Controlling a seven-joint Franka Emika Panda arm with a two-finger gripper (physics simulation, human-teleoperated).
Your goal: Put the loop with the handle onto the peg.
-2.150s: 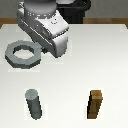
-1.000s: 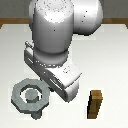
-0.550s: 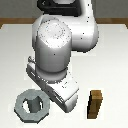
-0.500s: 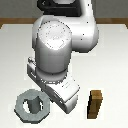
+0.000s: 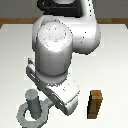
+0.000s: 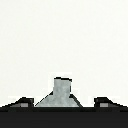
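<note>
Your hand (image 5: 56, 100) sits low over the counter (image 5: 112, 60), buried under the arm's bulky white wrist housing, so you cannot tell from the exterior view how far the fingers stand apart. In the wrist view only two dark fingertips (image 6: 21, 102) show at the picture's edge, with a pale grey wedge, the loop's handle (image 6: 61, 94), between them; whether they pinch it cannot be told.

Just beside the hand, toward the exterior view's left, the loop with the handle (image 5: 31, 114) lies flat and low around the peg (image 5: 34, 102). The peg stands upright through the ring's hole and rises well above it. The ring's tab points toward the hand and disappears under the white housing.

The ring is a dull grey, faceted band, thick and matte. The peg is a smooth, darker grey round cylinder with a lighter flat top. On the hand's other side, toward the exterior view's right, a brown wooden block (image 5: 95, 103) stands upright, square-edged. The counter is plain matte white.
</note>
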